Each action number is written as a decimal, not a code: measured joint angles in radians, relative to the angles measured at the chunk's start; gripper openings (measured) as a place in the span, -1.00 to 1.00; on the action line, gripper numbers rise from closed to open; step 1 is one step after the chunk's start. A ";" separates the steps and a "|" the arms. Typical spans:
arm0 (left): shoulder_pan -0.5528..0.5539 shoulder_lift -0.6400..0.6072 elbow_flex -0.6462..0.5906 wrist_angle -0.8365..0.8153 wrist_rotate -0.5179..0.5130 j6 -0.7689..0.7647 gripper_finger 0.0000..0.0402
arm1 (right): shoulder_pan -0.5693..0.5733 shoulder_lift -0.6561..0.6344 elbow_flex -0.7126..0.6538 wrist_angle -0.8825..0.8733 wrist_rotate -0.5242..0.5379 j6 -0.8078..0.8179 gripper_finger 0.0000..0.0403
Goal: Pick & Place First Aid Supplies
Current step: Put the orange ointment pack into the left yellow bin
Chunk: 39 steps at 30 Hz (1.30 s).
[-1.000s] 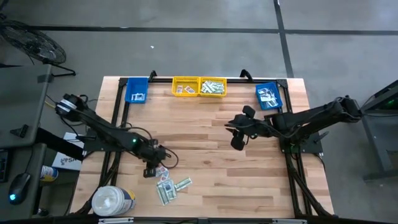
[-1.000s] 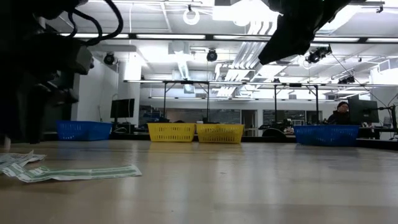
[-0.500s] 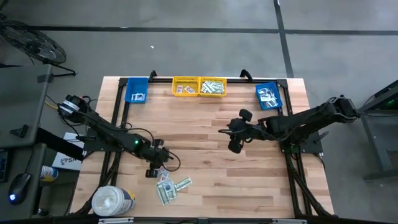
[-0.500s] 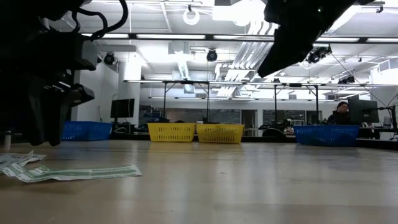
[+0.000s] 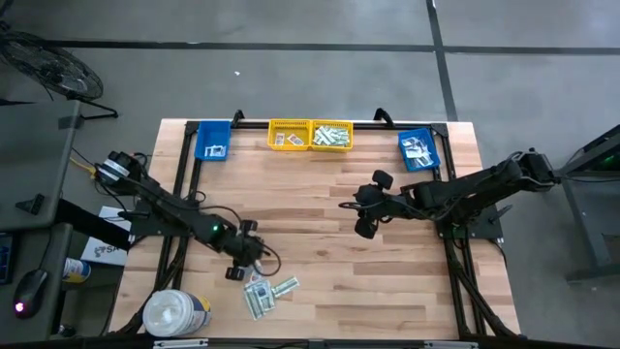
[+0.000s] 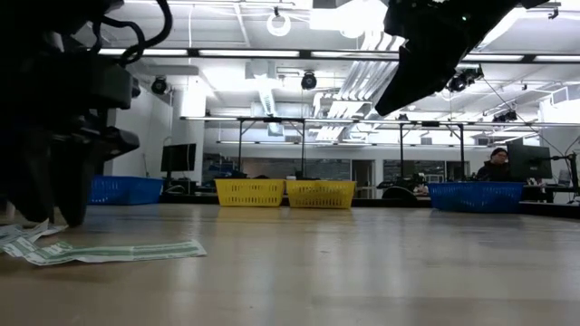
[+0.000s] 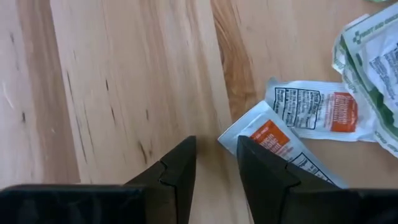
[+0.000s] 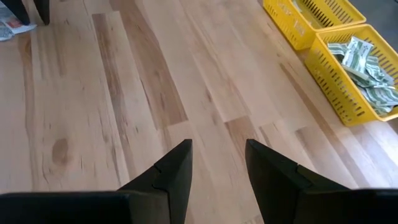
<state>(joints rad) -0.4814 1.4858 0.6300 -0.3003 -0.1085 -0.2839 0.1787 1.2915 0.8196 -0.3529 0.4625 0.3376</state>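
The first aid supplies lie in a small heap (image 5: 264, 291) near the table's near edge, long green-white strips and squarish white packets with orange-red marks. In the low view a long strip (image 6: 113, 251) lies flat. My left gripper (image 5: 249, 266) is open and points down at the heap's far-left side. In its wrist view (image 7: 216, 142) the corner of a white orange-marked packet (image 7: 264, 132) shows beside one finger, and a second such packet (image 7: 317, 112) lies past it. My right gripper (image 5: 343, 205) is open and empty above mid-table (image 8: 217, 146).
Two yellow bins (image 5: 310, 135) holding packets stand at the far edge, with a blue bin at each far corner (image 5: 213, 142) (image 5: 418, 151). A big white round tub (image 5: 176, 312) sits at the near left corner. Bare wood lies between the arms.
My left gripper has come down toward the table and edged toward the heap of packets. My right gripper has dipped a little. The packets have not moved.
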 joint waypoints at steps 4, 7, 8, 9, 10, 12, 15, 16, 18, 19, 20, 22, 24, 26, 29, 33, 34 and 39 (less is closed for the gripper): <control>0.001 0.019 0.001 0.002 -0.040 0.002 -0.42 | 0.000 0.000 0.000 -0.001 0.000 0.002 -0.30; 0.002 0.035 0.002 -0.006 -0.130 0.018 -0.42 | 0.000 0.000 0.000 0.000 -0.001 0.002 -0.29; 0.002 0.036 0.002 -0.012 -0.166 0.019 -0.42 | 0.000 0.000 0.000 0.000 0.000 0.002 -0.30; 0.002 0.037 0.002 -0.020 -0.197 0.018 -0.42 | 0.000 0.000 0.000 -0.001 0.000 0.002 -0.30; 0.002 0.038 0.001 -0.029 -0.222 0.018 -0.42 | 0.000 0.000 0.000 -0.001 -0.001 0.002 -0.29; 0.004 0.045 0.000 -0.038 -0.242 0.019 -0.42 | 0.000 0.000 0.000 -0.001 -0.001 0.002 -0.29; 0.004 0.056 0.000 -0.038 -0.228 0.032 -0.42 | 0.001 0.000 0.000 -0.001 -0.001 0.002 -0.29; 0.004 0.064 0.001 -0.039 -0.217 0.032 -0.42 | 0.001 0.000 0.000 -0.001 -0.001 0.002 -0.29; 0.005 0.078 0.002 -0.041 -0.202 0.020 -0.42 | 0.001 0.000 0.000 -0.001 -0.001 0.002 -0.29; 0.005 0.087 0.003 -0.043 -0.195 0.012 -0.42 | 0.001 0.000 0.000 -0.001 -0.001 0.002 -0.30; 0.005 0.096 0.004 -0.036 -0.188 -0.002 -0.42 | 0.001 0.000 0.000 0.000 -0.001 0.003 -0.29; 0.005 0.106 0.006 -0.027 -0.175 -0.029 -0.42 | 0.001 0.000 0.000 0.002 -0.001 0.002 -0.29; 0.006 0.107 0.005 -0.025 -0.168 -0.052 -0.42 | 0.001 0.000 0.000 0.004 -0.001 0.006 -0.30; 0.006 0.107 0.005 -0.022 -0.156 -0.067 -0.42 | 0.001 0.000 0.000 0.005 -0.002 0.006 -0.29; 0.009 0.108 0.004 0.008 -0.093 -0.093 -0.42 | 0.001 0.000 0.000 0.006 -0.009 0.019 -0.29; 0.045 0.109 0.005 0.010 -0.025 -0.124 -0.43 | 0.005 0.000 0.000 0.005 -0.009 0.025 -0.29; 0.055 0.108 0.005 0.011 -0.014 -0.125 -0.44 | 0.007 0.000 0.000 0.005 -0.008 0.025 -0.29; 0.080 0.107 0.005 0.010 0.019 -0.113 -0.54 | 0.026 0.000 0.000 0.005 -0.006 0.027 -0.30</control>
<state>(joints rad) -0.4012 1.5930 0.6350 -0.2905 -0.0896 -0.3970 0.2043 1.2911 0.8196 -0.3479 0.4562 0.3650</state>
